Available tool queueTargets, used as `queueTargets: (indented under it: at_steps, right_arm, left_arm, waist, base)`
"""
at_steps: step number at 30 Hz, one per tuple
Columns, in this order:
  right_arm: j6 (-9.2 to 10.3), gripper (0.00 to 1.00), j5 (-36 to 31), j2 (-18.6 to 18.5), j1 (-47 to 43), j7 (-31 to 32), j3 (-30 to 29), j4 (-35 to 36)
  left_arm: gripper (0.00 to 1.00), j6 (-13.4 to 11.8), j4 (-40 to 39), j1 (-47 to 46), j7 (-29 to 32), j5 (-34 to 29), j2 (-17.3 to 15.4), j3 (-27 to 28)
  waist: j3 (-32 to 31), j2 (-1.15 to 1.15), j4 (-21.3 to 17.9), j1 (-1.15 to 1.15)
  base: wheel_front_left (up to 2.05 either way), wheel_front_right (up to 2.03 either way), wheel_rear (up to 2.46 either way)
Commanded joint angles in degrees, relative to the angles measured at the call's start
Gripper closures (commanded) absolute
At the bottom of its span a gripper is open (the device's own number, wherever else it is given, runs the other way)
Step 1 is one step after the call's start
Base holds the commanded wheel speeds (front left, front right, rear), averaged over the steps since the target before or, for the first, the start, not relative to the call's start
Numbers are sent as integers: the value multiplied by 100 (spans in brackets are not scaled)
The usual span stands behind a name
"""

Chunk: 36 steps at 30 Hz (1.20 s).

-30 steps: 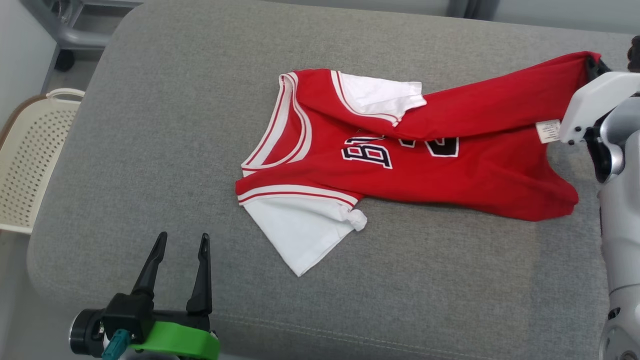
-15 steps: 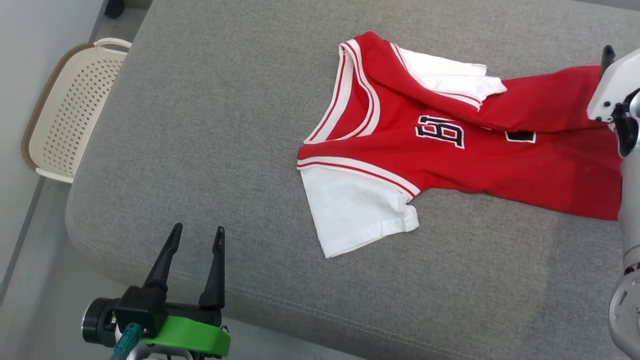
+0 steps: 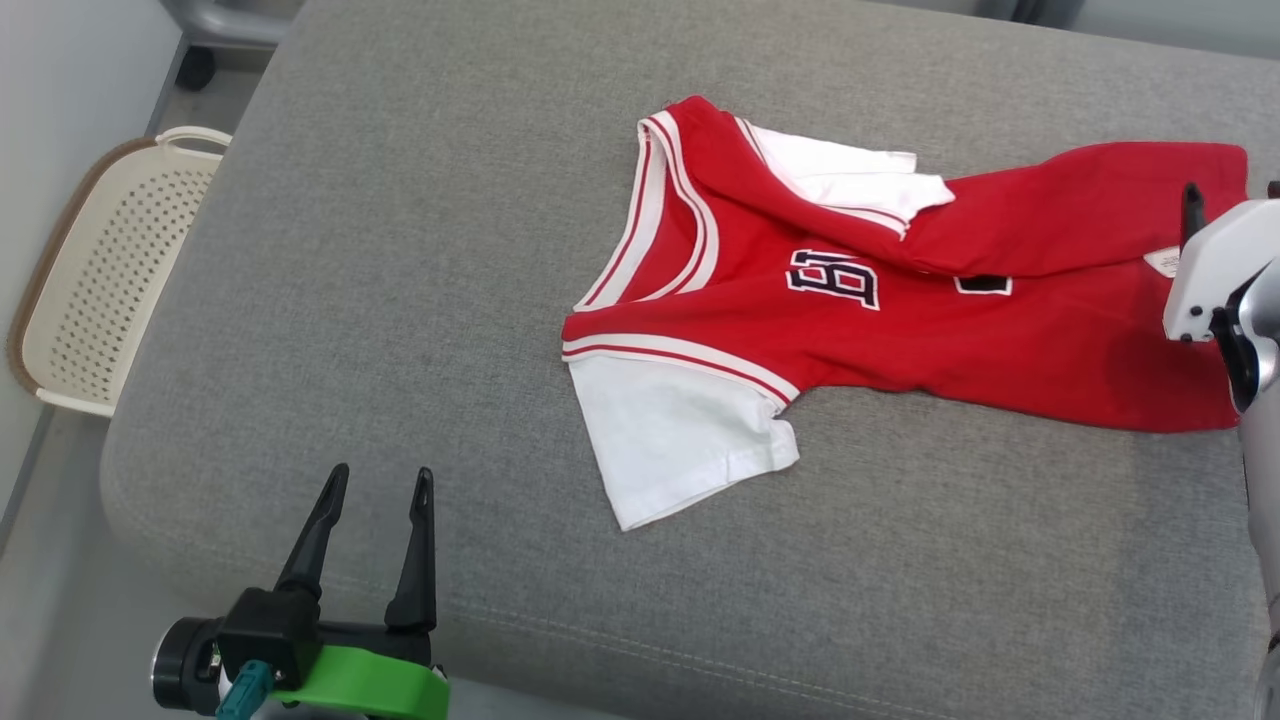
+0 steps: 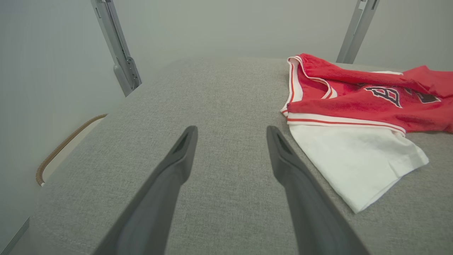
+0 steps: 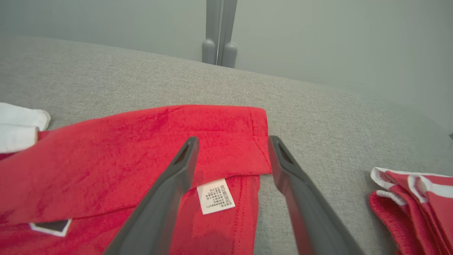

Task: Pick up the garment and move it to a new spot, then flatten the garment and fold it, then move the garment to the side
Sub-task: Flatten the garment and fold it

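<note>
The garment (image 3: 900,330) is a red jersey with white sleeves and dark lettering, lying crosswise on the grey cushion (image 3: 400,250). Its far long edge is folded forward over part of the lettering. My right gripper (image 3: 1232,195) stands open at the jersey's hem end. In the right wrist view its fingers (image 5: 184,159) straddle the folded hem corner (image 5: 226,134) and a white label (image 5: 216,196) without gripping. My left gripper (image 3: 377,480) is open near the cushion's front left edge, apart from the white sleeve (image 4: 357,163). Nothing is between the left gripper's (image 4: 231,131) fingers.
A cream perforated basket (image 3: 100,300) sits on the floor left of the cushion. Another red and white cloth (image 5: 414,202) lies bunched to the right of the hem in the right wrist view. Grey metal posts (image 4: 118,49) stand behind the cushion.
My right gripper has opened and let go of the red hem, which now lies flat on the jersey. The head camera has shifted. The left gripper stays open.
</note>
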<state>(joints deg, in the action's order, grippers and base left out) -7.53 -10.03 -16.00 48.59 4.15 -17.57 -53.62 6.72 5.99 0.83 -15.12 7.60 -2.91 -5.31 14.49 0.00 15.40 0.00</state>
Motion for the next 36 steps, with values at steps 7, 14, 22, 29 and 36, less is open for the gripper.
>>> queueTargets:
  at_steps: [7,14,22,29,36]
  right_arm:
    - [9,0,841,2,-1110,-37,490,1020]
    - [9,0,1483,135,-2220,381,764,2347]
    - [9,0,1695,301,-3018,815,686,3306]
    - [9,0,1673,376,-3135,965,663,3577]
    - [9,0,1580,396,-2957,1001,610,3470]
  left_arm:
    - [0,-28,22,71,-2,8,-4,97]
    - [0,-36,43,3,-3,35,-4,116]
    - [0,-22,54,-18,-3,27,-4,108]
    - [0,-5,59,-57,-3,-3,-4,112]
    - [0,12,69,-112,-3,-5,-4,97]
  waist:
    - [-282,0,-529,0]
    - [-290,0,-694,0]
    - [-257,0,-719,0]
    - [-200,0,-700,0]
    - [-75,0,-594,0]
  base:
    - [0,0,0]
    - [0,0,0]
    - [0,0,0]
    - [0,0,0]
    - [0,0,0]
